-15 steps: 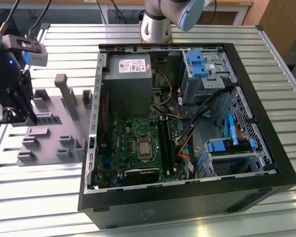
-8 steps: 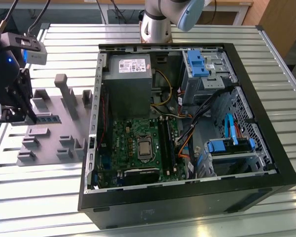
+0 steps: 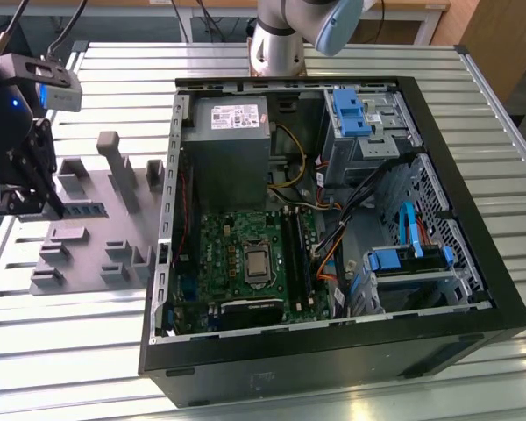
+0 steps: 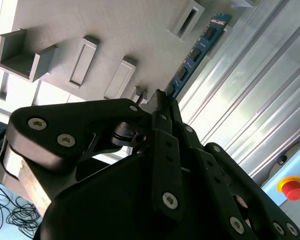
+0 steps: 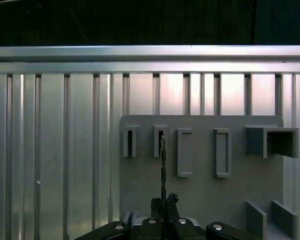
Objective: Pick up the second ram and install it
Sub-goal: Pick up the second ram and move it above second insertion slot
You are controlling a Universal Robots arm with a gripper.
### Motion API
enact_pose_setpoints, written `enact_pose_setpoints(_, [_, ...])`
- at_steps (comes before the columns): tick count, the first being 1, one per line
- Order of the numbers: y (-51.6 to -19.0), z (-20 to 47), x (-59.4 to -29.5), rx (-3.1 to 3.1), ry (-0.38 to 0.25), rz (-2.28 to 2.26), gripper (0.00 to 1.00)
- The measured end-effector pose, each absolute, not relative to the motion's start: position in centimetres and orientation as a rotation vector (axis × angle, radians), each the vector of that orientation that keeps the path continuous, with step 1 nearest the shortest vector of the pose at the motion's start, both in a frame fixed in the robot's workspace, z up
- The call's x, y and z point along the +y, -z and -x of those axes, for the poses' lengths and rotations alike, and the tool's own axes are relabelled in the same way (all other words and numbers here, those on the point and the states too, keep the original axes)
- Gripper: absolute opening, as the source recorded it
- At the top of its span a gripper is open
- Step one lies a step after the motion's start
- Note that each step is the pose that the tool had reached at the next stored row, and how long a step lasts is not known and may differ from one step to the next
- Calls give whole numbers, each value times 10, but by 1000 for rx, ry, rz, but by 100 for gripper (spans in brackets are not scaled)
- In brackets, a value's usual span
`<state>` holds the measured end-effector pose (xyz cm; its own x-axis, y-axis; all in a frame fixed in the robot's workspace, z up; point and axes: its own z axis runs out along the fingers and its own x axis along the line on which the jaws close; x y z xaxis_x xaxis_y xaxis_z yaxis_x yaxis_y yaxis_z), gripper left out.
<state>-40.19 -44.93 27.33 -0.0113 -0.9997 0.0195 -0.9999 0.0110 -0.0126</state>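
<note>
Over at the bench's edge on the exterior view's left, the tool (image 3: 55,205) is down on the grey fixture tray (image 3: 88,256), well apart from the open computer case (image 3: 473,294) that takes up the middle of the bench (image 3: 70,368). In both wrist views the tool (image 4: 161,98) (image 5: 164,200) is pinched narrow, with 1 fingertip on each face of the second ram (image 4: 195,55). There's the stick, a blue-green board with black chips, up on its long edge near 1 edge of the tray (image 4: 115,30), just beside the bare ribbed slats of the bench (image 4: 250,85). In the first wrist view the ram (image 5: 163,165) is edge-on, a thin dark line running from the fingertips toward a row of slotted posts on the tray (image 5: 205,200). The exterior view catches it as a dark sliver (image 3: 86,209) just off the tool's tips. Inside the case, the green motherboard (image 3: 245,263) lies flat with its long black slots alongside the processor socket. The arm's base (image 3: 276,44) stands at the bench's far edge, behind the case. A red button (image 4: 292,189) shows past the bench in the second wrist view.
</note>
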Motion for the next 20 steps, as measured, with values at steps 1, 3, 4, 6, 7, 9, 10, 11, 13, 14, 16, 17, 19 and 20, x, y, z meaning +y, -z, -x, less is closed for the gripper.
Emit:
enact_pose_setpoints(1, [-274, 402, -449, -2230, -36, -2205, 14])
enact_pose_setpoints(3, [-275, 402, -449, -2230, -36, -2205, 14])
enact_pose_setpoints(4, [-275, 402, -449, -2230, -36, -2205, 14])
enact_pose_setpoints(6, [-277, 402, -449, -2230, -36, -2205, 14])
enact_pose_setpoints(7, [-277, 402, -449, -2230, -36, -2205, 14])
enact_pose_setpoints(9, [-278, 402, -449, -2230, -36, -2205, 14])
enact_pose_setpoints(10, [-279, 402, -449, -2230, -37, -2205, 14])
enact_pose_setpoints(11, [-279, 402, -449, -2230, -37, -2205, 14])
enact_pose_setpoints(13, [-281, 402, -449, -2229, -37, -2205, 14])
enact_pose_setpoints(14, [-281, 402, -449, -2230, -37, -2205, 14])
enact_pose_setpoints(16, [-282, 402, -449, -2229, -37, -2205, 14])
enact_pose_setpoints(17, [-283, 402, -449, -2229, -37, -2205, 14])
enact_pose_setpoints(19, [-284, 402, -449, -2229, -37, -2205, 14])
enact_pose_setpoints(20, [-285, 402, -449, -2229, -37, -2205, 14])
